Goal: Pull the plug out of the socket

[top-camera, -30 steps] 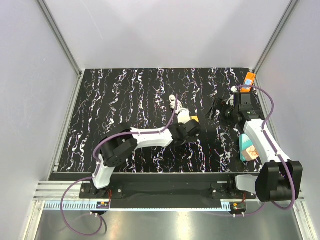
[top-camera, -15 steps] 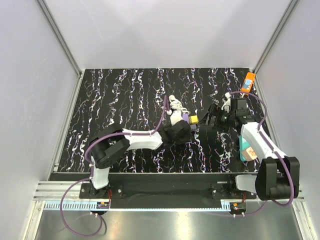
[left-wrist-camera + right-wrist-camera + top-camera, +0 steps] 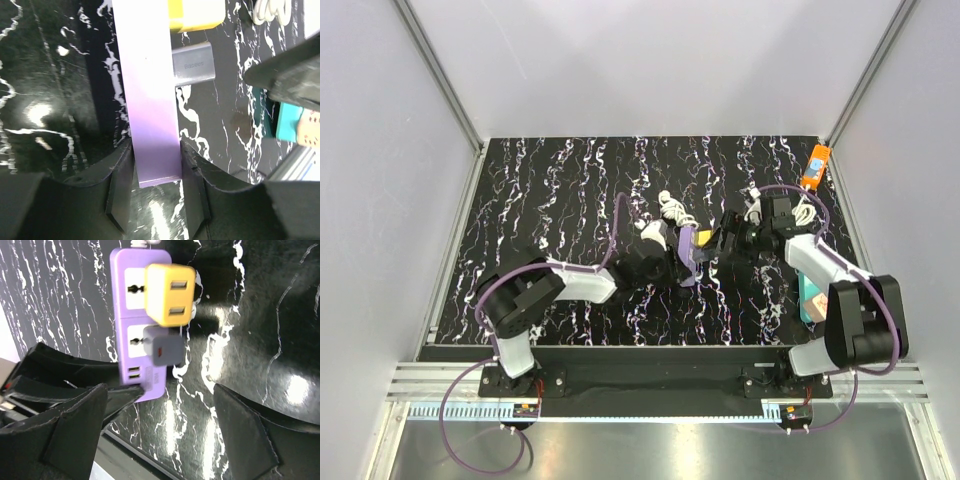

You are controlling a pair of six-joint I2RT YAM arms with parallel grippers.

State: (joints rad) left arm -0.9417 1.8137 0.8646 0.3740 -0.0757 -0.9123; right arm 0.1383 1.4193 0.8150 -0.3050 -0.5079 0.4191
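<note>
- Your counter (image 3: 520, 200) is a glossy black slab veined with white. It reflects glare in both wrist views.
- Your left hand (image 3: 155, 155) is clamped across the short end of the purple power strip (image 3: 120, 335). Both wrist views show that pinch up close.
- Your right hand (image 3: 160, 420) stands wide and holds nothing. Its matte black fingers (image 3: 75, 425) frame the strip's socket face.
- The strip is a flat, smooth plastic bar. The top view places it mid-counter, between both hands.
- The yellow plug (image 3: 170, 287) is a rounded block with two slots, seated in the socket farther from your left hand.
- The grey plug (image 3: 162, 347) is squarish with a red mark and sits in the next socket, just beside the yellow one. The left wrist view alone shows raised lettering on its side.
- A white cable (image 3: 670, 208) lies coiled beyond the strip.
</note>
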